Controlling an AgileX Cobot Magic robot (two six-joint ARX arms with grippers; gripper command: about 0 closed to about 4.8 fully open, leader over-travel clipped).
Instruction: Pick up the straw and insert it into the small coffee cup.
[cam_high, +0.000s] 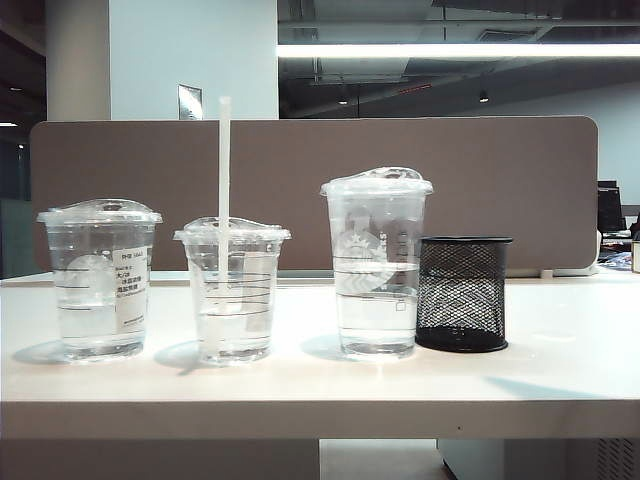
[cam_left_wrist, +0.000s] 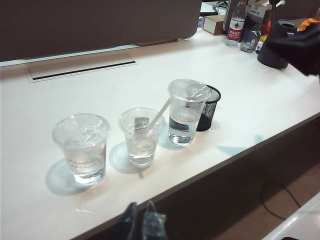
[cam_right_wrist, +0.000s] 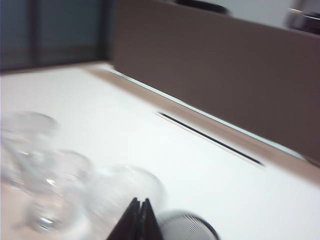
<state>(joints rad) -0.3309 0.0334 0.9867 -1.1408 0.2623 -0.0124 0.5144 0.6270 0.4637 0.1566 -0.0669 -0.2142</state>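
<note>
The straw (cam_high: 224, 190) stands upright through the lid of the small coffee cup (cam_high: 232, 290), the middle of three lidded clear cups in a row on the white desk (cam_high: 560, 370). Left of it sits the labelled cup (cam_high: 99, 280); right of it stands the tallest cup (cam_high: 377, 265), with a black mesh pen holder (cam_high: 463, 293) just beside that. The right claw (cam_right_wrist: 139, 220) is pressed together, empty, out to the right of the row. The left claw (cam_left_wrist: 141, 222) hangs off the desk's near edge; its opening cannot be told.
</note>
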